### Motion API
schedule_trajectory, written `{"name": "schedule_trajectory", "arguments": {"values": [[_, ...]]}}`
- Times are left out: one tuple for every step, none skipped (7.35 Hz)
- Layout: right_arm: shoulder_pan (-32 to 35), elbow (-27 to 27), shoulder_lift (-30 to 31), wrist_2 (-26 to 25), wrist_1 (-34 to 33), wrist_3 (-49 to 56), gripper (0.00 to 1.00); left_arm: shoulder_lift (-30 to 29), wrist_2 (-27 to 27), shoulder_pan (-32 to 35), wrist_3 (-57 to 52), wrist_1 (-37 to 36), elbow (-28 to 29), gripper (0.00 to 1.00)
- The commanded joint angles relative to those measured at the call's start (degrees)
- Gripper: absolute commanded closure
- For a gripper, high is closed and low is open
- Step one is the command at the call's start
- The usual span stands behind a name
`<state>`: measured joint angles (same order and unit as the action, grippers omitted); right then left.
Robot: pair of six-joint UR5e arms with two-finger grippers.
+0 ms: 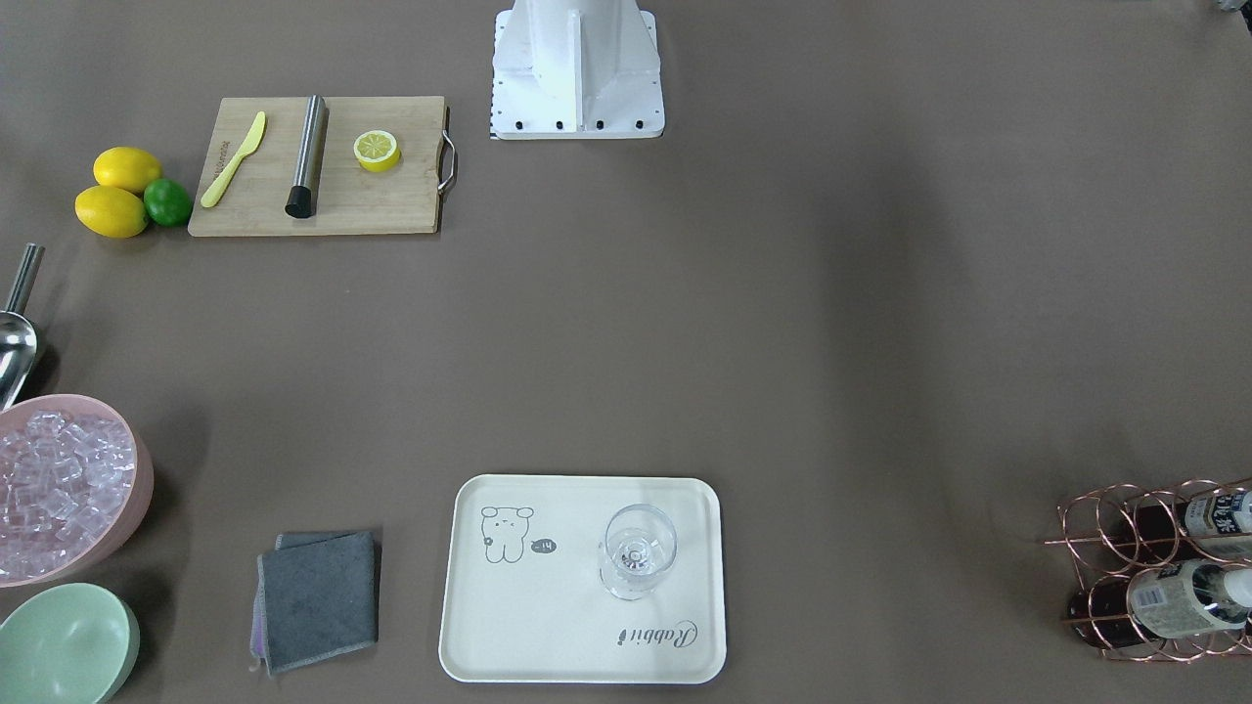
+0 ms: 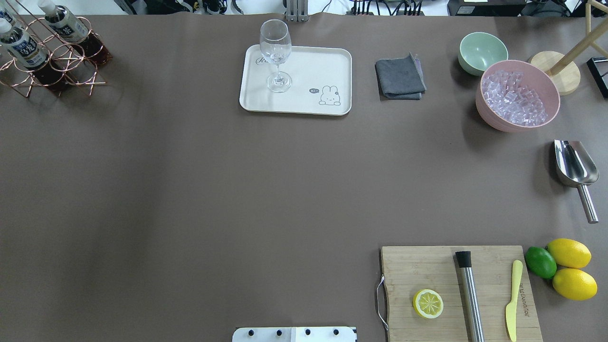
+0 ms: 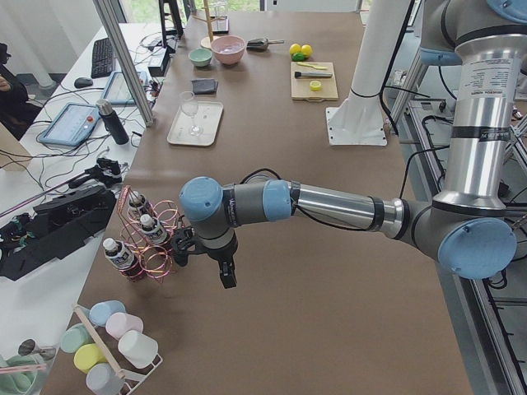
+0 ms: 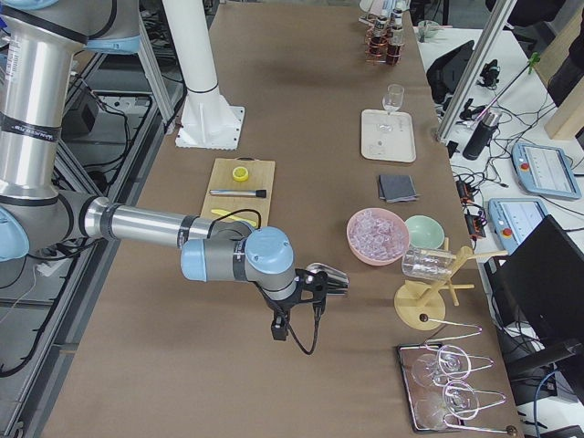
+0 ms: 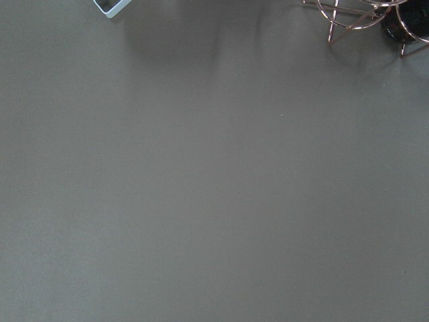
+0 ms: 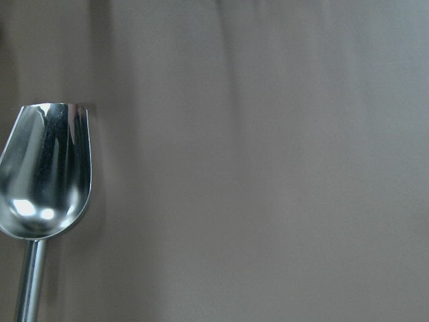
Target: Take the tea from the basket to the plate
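The basket is a rose-gold wire rack at the table's far left corner; it also shows in the front view and the left side view. Tea bottles with white caps and pale labels stand in its rings. The plate is a cream tray with a rabbit drawing, far centre. My left gripper hangs above the table just beside the basket. My right gripper hangs near the scoop. Both are open.
A wine glass stands on the plate. A grey cloth, green bowl, pink ice tub and metal scoop lie to the right. A cutting board with lemon half, muddler and knife is near right, lemons beside it.
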<state>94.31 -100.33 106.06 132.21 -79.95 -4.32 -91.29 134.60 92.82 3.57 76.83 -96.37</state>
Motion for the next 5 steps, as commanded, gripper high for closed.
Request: {"name": "schedule_trajectory", "arguments": {"values": [[-0.87, -0.56, -0.06, 0.41, -0.2, 0.02, 0.0, 5.47, 0.66, 0.25, -6.58, 9.17, 0.14, 0.02], [-0.88, -0.22, -0.06, 0.33, -0.12, 0.02, 0.0, 5.6, 0.49, 0.43, -6.56, 9.13, -0.22, 0.02], [-0.97, -0.04, -0.06, 0.07, -0.03, 0.02, 0.0, 5.69, 0.49, 0.43, -6.64, 9.04, -0.31, 0.02], [-1.06, -0.04, -0.06, -0.02, 0.06, 0.02, 0.0, 5.69, 0.49, 0.52, -6.64, 9.04, -0.39, 0.02], [-1.06, -0.04, 0.02, -0.02, 0.06, 0.02, 0.0, 5.69, 0.49, 0.52, -6.64, 9.04, -0.57, 0.02]]}}
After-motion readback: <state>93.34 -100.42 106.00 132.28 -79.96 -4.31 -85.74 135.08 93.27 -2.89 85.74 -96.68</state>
